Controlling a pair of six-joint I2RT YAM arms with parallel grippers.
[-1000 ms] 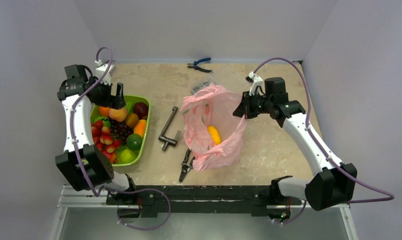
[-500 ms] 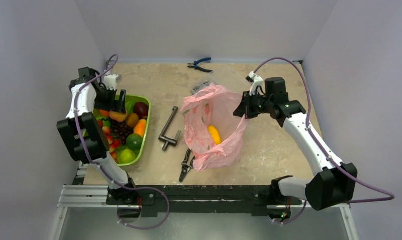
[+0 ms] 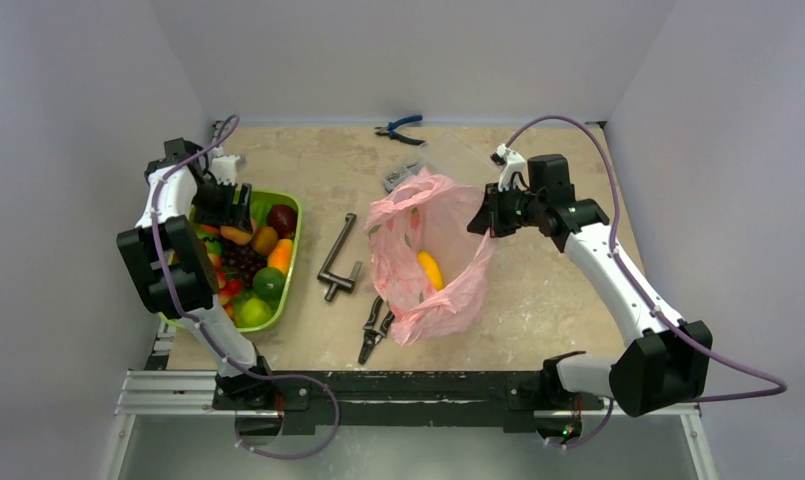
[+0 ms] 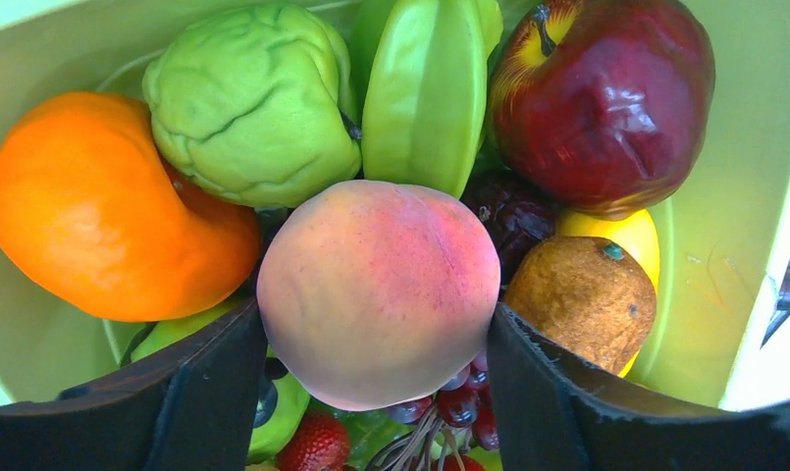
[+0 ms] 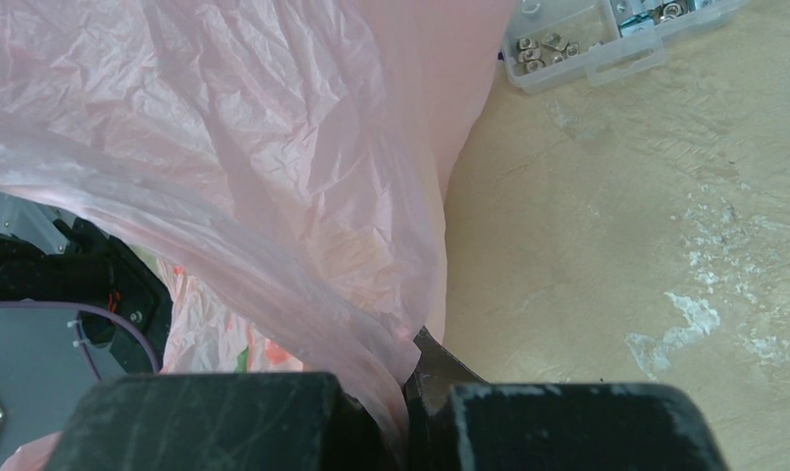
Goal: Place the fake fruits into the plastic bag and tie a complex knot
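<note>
top view / left pincer (image 3: 234, 203): sits low in the tray (image 3: 295, 262), over the far end of the fake fruits (image 3: 250, 268).
top view / right pincer (image 3: 484, 222): clamped on the rim of the plastic bag (image 3: 448, 300), which holds the mouth up and open.
top view / bag contents: I see one yellow fruit (image 3: 430, 268); anything else is hidden by film. No knot tied.
top view / tray contents: a full pile of fruits, so I judge most of the loading is ahead.
top view / risk: crossing the worktop (image 3: 548, 290) I could clip the T-handle tool (image 3: 336, 262), or miss the mouth if the film sags.
left wrist / pincer state: jaws spread around the peach (image 4: 379, 292), fingers (image 4: 199, 402) right at its flanks; I can't tell if they bite.
left wrist / neighbours: orange (image 4: 106, 211), lumpy green fruit (image 4: 248, 103) and red apple (image 4: 602, 103) crowd it, with grapes (image 4: 459, 392) below.
left wrist / risk: the peach is round, so a shallow grip could squirt it out or drag its neighbours.
right wrist / pincer state: shut on pink film, pinched between the fingers.
right wrist / risk: thin film may slip or tear if I tug, and then the mouth collapses.
right wrist / other container: clear parts box (image 5: 577, 49) on the worktop near the bag, holding small metal bits.
</note>
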